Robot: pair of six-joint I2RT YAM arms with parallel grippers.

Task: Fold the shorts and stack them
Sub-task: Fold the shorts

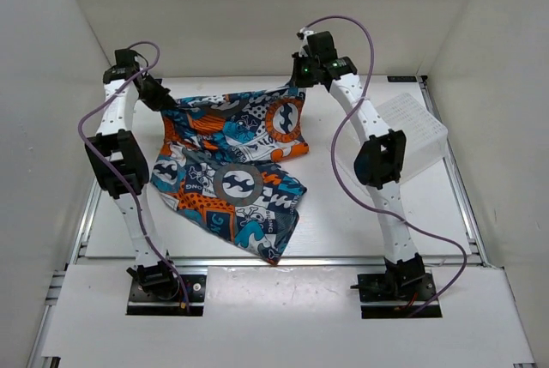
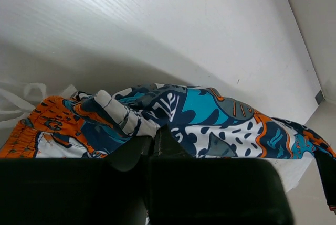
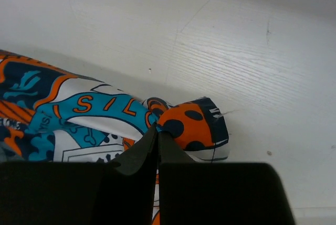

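The shorts (image 1: pixel 232 171), a patchwork print of orange, teal, navy and white, stretch across the back half of the table (image 1: pixel 343 222), lifted along their far edge and trailing toward the front. At the far left my left gripper (image 1: pixel 163 98) is shut on one corner of the shorts (image 2: pixel 157 115), with bunched cloth at the fingertips. My right gripper (image 1: pixel 300 76) is shut on the other far corner, where an orange dotted fold of the shorts (image 3: pixel 191 125) bulges beside its fingertips (image 3: pixel 149 138). A white drawstring (image 2: pixel 21 96) lies loose at the left of the left wrist view.
A white perforated plastic basket (image 1: pixel 416 132) stands at the right side of the table, just behind the right arm's elbow. White walls close in the table on the left, back and right.
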